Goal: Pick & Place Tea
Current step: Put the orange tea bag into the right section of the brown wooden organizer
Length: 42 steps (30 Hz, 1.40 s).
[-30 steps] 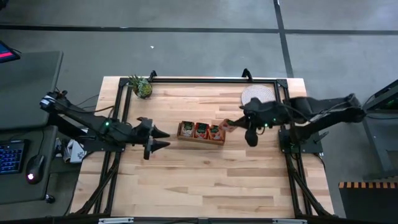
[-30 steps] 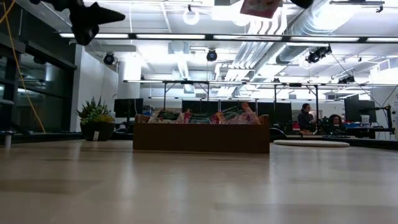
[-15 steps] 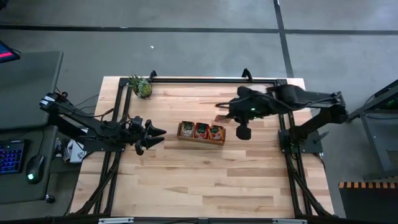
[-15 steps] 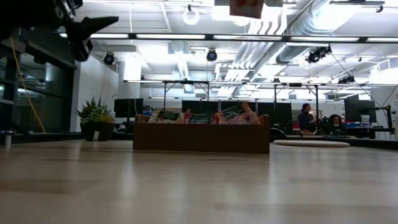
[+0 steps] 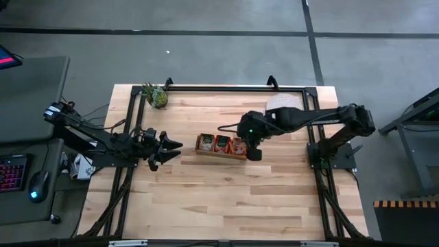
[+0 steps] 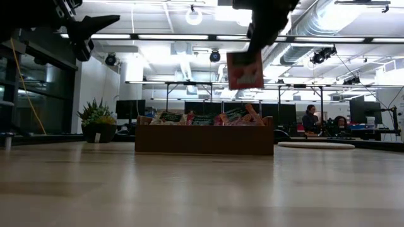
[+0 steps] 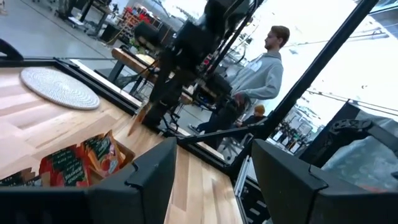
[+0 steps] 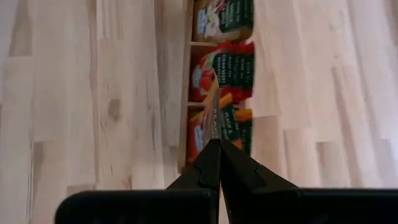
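right arm: cut off by top edge in low view | tea sachet: seen edge-on in right wrist view, print unreadable | wooden box: one end covered by right gripper from above | left gripper: fingertips fully visible in wrist view

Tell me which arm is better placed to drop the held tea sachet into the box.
Right. Its hand is shut on a tea sachet hanging above the wooden box; the left hand waits open beside the box.
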Each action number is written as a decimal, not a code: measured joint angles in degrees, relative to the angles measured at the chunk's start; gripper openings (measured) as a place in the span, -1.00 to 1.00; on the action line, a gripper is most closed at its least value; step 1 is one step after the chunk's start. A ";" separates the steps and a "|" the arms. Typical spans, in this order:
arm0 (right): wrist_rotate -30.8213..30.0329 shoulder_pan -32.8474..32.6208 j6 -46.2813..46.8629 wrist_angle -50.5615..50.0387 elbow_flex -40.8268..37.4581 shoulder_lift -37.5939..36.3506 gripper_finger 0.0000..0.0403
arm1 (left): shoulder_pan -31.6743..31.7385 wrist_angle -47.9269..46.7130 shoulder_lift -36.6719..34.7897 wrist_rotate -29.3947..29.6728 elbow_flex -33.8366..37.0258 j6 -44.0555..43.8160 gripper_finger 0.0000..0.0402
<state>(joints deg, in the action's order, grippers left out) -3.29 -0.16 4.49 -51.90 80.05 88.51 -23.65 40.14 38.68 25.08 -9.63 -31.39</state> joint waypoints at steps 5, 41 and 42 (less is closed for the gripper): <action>2.40 1.30 0.18 7.24 -6.24 0.00 -1.00 | 0.00 0.02 0.02 -0.07 0.00 -0.14 0.04; 3.74 4.56 9.64 23.46 -24.13 -0.11 -1.00 | -0.01 -0.18 0.04 0.78 -0.09 -0.25 0.04; 3.74 4.84 9.63 23.75 -24.13 -0.11 -1.00 | 0.01 -0.20 0.04 0.85 -0.09 -0.25 0.04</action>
<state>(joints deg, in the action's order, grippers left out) 0.45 4.67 14.13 -28.14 55.92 88.40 -23.64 39.94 38.72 25.93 -9.72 -31.64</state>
